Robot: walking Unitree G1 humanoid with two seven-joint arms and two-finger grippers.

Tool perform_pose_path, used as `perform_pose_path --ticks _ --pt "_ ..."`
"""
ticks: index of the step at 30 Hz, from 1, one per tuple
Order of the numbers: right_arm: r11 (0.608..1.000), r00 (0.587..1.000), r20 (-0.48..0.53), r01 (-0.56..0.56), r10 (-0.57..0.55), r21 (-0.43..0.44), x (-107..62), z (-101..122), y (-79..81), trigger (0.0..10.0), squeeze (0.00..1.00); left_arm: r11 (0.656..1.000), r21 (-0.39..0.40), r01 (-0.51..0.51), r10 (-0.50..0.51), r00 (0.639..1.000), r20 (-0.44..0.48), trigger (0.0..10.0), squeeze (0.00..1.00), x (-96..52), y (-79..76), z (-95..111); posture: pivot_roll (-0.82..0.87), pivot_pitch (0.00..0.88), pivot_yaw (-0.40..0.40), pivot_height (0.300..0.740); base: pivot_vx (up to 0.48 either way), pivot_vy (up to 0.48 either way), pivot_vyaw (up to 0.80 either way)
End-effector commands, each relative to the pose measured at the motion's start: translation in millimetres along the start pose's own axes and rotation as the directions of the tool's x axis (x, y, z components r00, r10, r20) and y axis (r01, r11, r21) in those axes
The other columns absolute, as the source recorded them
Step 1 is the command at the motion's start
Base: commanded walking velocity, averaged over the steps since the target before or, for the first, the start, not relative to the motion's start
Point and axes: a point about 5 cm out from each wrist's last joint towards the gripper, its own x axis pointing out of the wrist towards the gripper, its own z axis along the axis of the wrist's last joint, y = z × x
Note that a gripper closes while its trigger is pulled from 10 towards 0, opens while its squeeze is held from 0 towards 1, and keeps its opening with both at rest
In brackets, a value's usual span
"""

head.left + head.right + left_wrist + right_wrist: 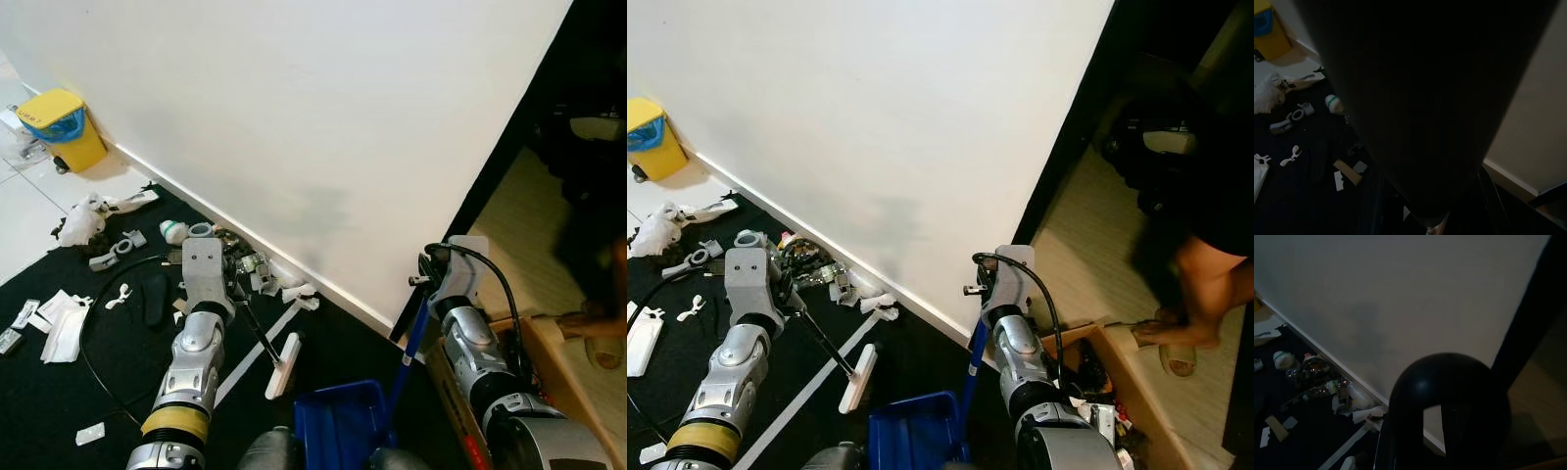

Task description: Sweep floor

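Left pincer (227, 277) sits at the lower left of the left eye view, at the end of a ribbed silver arm, and pinches the thin black handle of a broom (266, 345); that handle runs down and to the right to a narrow white brush head (284, 364) resting on the black floor mat (118, 372). Right pincer (427, 277) is at the lower right of the same view, beside a glossy blue handle (409, 345) that drops to a blue plastic dustpan (338, 423) at the bottom centre; whether its fingers are spread or pinching that handle I cannot tell. In the right wrist view a rounded, shiny black shape blocks the lower middle, and in the left wrist view a broad dark shape covers most of the frame.

Litter (257, 272) lies heaped along the white skirting where the smooth white wall (323, 127) meets the mat: crumpled white paper, small bottles and plastic scraps. More scraps are scattered at the left of the frame, among them a crumpled white bag (80, 219), flat white packets (59, 318) and a thin black cable (93, 367) curving over the mat. A yellow bin (62, 127) with a blue liner stands at the upper left on pale tiles. At the lower right an open cardboard box (549, 357) sits by a doorway, and a person's foot in a sandal (600, 345) rests on the pale floor at the right edge.
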Motion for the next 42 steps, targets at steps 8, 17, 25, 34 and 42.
perform_pose_path --ticks 8,17,25,34,42 --pt "0.999 1.0 -0.02 0.008 -0.007 0.042 -1.2 -4 2.3 10.0 0.0 0.998 0.049 -0.031 0.034 0.997 -0.076 10.0 0.0 -5.7 8.2 -13 0.1 0.049 -0.063 0.74 0.0 0.364 0.0" --pt "0.998 0.999 0.003 0.037 -0.037 0.045 1.9 4 -8.8 10.0 0.0 0.999 0.048 -0.02 0.024 0.996 -0.086 10.0 0.0 -6.8 6.4 -13 0.1 0.058 -0.063 0.74 0.0 0.442 0.0" --pt "0.998 0.999 0.002 0.044 -0.044 0.044 1.0 3 -11.1 10.0 0.0 0.999 0.05 -0.015 0.02 0.996 -0.09 10.0 0.0 -7.3 5.1 -14 0.1 0.061 -0.059 0.74 0.0 0.48 0.0" --pt "0.998 0.999 -0.003 0.05 -0.05 0.048 -0.6 1 -12.1 10.0 0.0 0.998 0.054 -0.012 0.017 0.995 -0.094 10.0 0.0 -7.6 5.6 -13 0.1 0.065 -0.057 0.74 0.0 0.48 0.0" --pt "0.997 0.998 -0.009 0.063 -0.063 0.05 -0.8 2 -19.7 10.0 0.0 0.998 0.057 -0.009 0.014 0.995 -0.095 10.0 0.0 -9.6 5.6 -12 0.1 0.07 -0.058 0.74 0.0 0.48 0.0"
